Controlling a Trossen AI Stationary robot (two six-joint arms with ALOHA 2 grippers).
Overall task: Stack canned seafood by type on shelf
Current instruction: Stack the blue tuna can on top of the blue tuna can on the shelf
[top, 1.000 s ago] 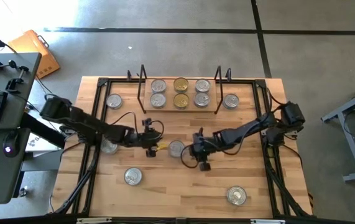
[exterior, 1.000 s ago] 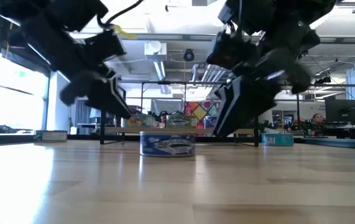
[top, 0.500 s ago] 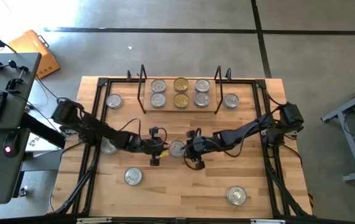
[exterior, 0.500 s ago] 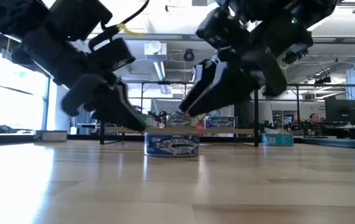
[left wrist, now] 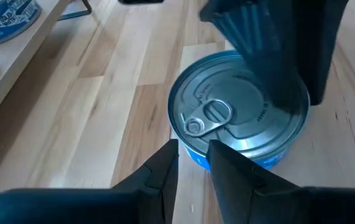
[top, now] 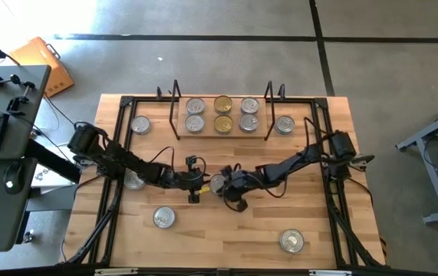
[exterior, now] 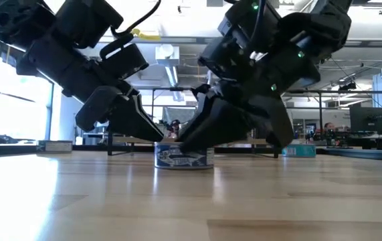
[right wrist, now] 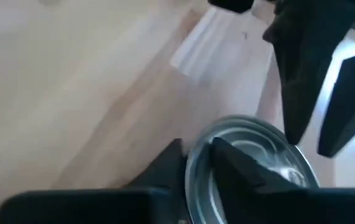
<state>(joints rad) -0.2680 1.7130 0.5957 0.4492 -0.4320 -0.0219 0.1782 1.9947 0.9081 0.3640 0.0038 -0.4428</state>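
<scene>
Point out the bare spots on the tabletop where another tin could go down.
Free: between the front-left tin and front-right tin; also the right side ahead of the shelf. Crowded: mid-table, both hands at one blue tin.

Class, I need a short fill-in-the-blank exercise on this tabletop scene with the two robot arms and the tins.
1. Both hands meet at one tin near the table's ____.
2. That tin's side label is ____.
3. The shelf holds ____ tins.
4. Two tins on the shelf have ____ tops.

Missing words: middle; blue; six; gold
</scene>
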